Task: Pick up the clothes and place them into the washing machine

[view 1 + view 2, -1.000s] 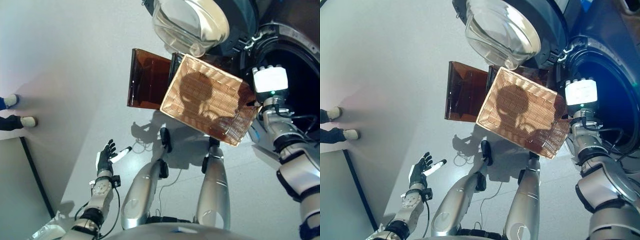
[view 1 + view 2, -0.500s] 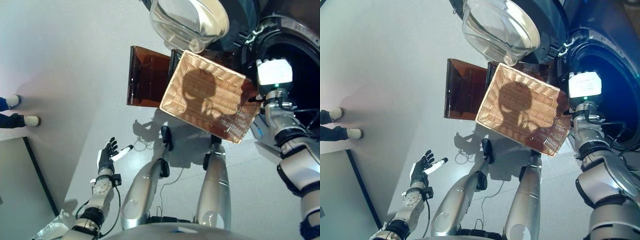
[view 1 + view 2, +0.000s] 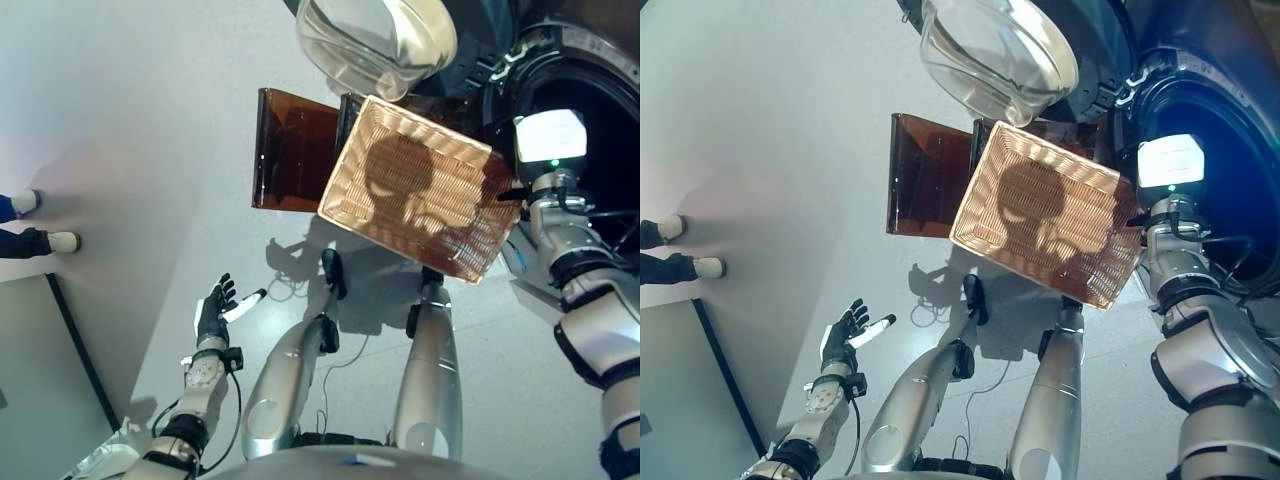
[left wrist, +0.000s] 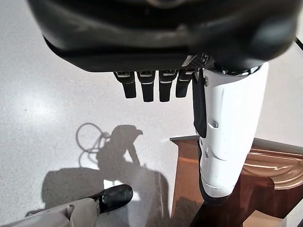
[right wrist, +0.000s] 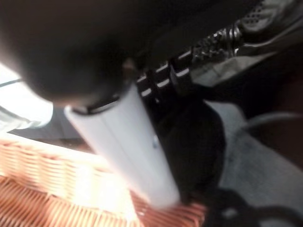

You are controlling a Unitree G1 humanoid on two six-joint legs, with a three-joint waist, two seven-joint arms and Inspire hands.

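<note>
Hanging low over the pale speckled floor (image 3: 130,120), nearest the viewer: left hand (image 3: 213,312), fingers spread and straight, white-covered thumb standing out, carrying nothing.

Resting higher up beside the right hand (image 3: 508,192): a woven wicker basket (image 3: 415,195), roughly level so its open inside faces the camera, long axis slanting from upper left down to lower right, lower right edge meeting the hand. Right hand's thumb showing over the basket's rim and fingers beyond it in the right wrist view, though blurred there. Dark shapes showing through the weave; impossible to tell whether clothes or shadow. No clothes clearly showing anywhere else.

Lying just behind the basket, partly covered by it: a brown translucent bin (image 3: 293,150).

Standing farthest off: washing machine (image 3: 1200,90), drum opening dark, interior unreadable, glass door (image 3: 375,40) swung open and cut off by the picture's top edge.

Showing at the far left edge: a person's shoes (image 3: 40,240), legs mostly cropped.
</note>
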